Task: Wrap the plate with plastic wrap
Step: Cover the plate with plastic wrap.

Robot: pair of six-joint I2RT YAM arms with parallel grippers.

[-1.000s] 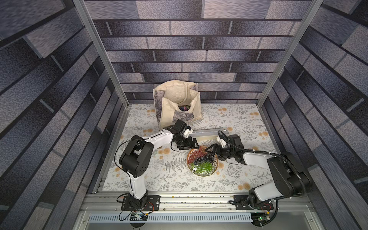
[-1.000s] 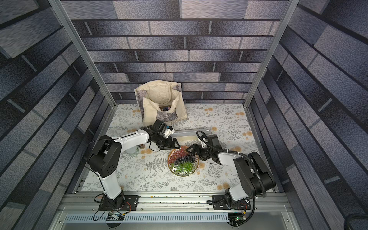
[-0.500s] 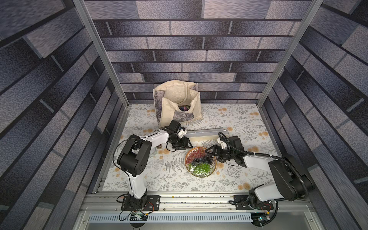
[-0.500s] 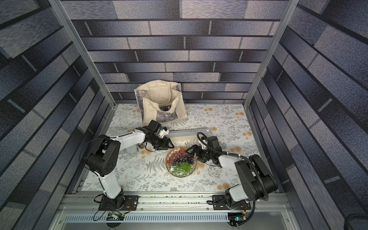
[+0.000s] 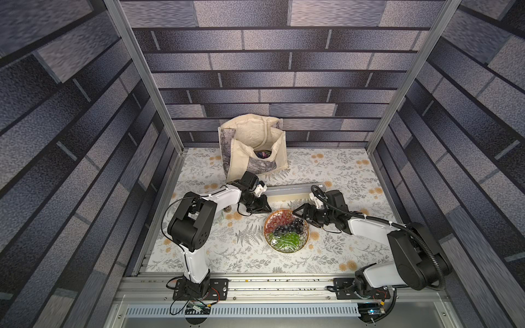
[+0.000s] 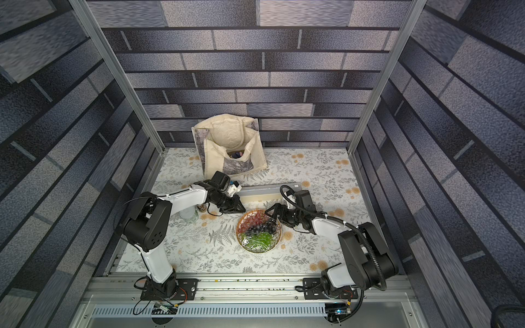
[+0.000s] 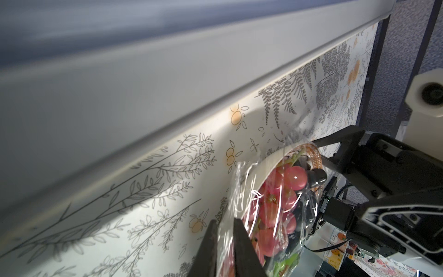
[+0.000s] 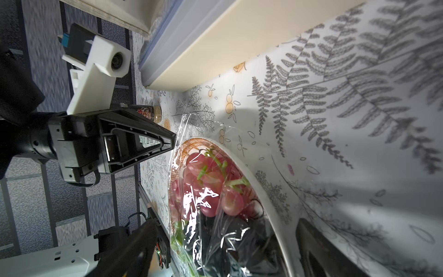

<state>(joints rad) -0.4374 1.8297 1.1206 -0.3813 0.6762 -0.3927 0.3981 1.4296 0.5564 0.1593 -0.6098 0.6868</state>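
Note:
The plate with red, purple and green grapes sits mid-table under crinkled plastic wrap. My left gripper is at the plate's far left rim, its jaws shut on a fold of the film. At the far right rim my right gripper is open, with one finger over the grapes and the other outside the rim. The long cream-and-grey dispenser box lies just behind the plate.
A cream tote bag stands at the back near the wall. A small glass jar sits under the left forearm. The floral table stretches in front of the plate.
The left jaws have closed from wide open onto the film at the plate's rim, after a small shift to the left. The right gripper has stayed open in the same place.

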